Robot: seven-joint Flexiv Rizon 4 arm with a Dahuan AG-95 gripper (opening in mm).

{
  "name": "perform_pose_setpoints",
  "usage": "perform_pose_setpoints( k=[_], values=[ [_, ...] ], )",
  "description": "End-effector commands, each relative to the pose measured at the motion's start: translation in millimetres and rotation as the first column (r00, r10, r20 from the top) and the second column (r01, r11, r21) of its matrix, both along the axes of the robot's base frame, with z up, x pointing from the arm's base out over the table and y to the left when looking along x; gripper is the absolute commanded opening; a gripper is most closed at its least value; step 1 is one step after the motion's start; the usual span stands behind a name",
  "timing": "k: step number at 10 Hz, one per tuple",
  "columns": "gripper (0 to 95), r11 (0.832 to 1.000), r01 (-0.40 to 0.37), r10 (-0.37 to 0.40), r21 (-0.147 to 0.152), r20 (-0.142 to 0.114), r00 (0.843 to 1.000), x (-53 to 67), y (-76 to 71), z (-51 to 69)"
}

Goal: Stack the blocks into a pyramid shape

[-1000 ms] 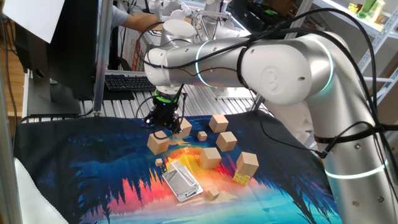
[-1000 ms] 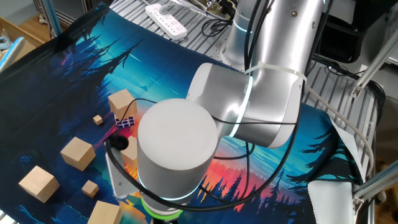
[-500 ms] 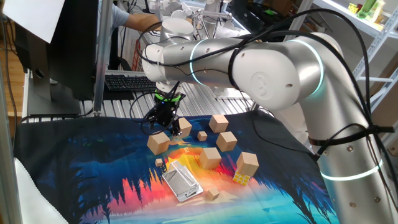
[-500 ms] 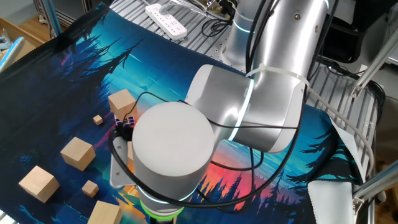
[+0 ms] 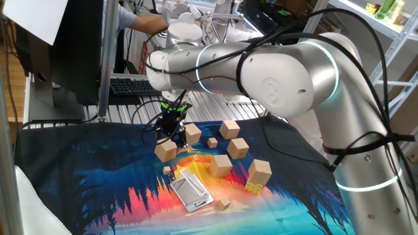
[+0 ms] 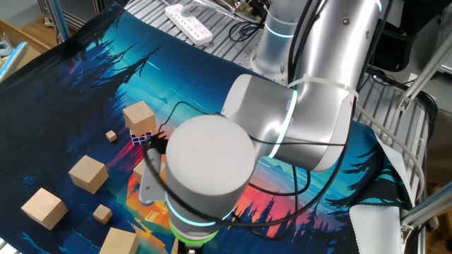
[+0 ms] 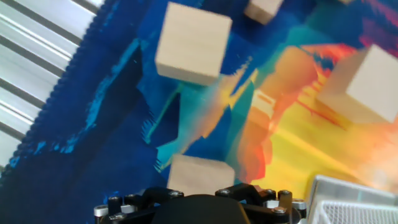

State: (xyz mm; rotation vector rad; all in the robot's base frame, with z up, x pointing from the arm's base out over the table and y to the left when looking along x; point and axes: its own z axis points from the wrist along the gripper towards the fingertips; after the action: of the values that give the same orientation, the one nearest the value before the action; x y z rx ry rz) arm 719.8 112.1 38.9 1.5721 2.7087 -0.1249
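The tabletop (image 5: 215,103) is slatted metal, bare at the far edge, and most of it lies under a printed cloth (image 5: 85,176) showing dark pine trees against blue, orange and red. Behind it in one fixed view stands a dark monitor (image 5: 62,49) with a black keyboard (image 5: 134,85) beside it and a metal post (image 5: 104,59) in front. A person's arm (image 5: 147,23) reaches in at the back. Shelving (image 5: 385,26) with green bottles fills the upper right corner. In the other fixed view a white power strip (image 6: 189,22) lies on the slats, and wooden floor (image 6: 35,32) shows at the left. Light is even and bright.
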Motion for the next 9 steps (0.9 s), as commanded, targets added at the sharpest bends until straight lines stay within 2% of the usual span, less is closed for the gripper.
perform_pose_setpoints(
  k=[1, 2, 3, 9],
  values=[
    [95.0, 1.0, -0.004, 0.004, 0.011, -0.006, 1.0, 4.9, -3.3, -5.4],
    [95.0, 1.0, -0.004, 0.005, 0.018, -0.004, 1.0, 6.3, -6.9, -10.1],
    [76.0, 1.0, -0.01, 0.01, 0.018, 0.002, 1.0, 7.1, -9.1, -13.9],
    [76.0, 1.0, 0.003, -0.003, 0.02, 0.003, 1.0, 4.3, -3.8, -12.9]
  ],
)
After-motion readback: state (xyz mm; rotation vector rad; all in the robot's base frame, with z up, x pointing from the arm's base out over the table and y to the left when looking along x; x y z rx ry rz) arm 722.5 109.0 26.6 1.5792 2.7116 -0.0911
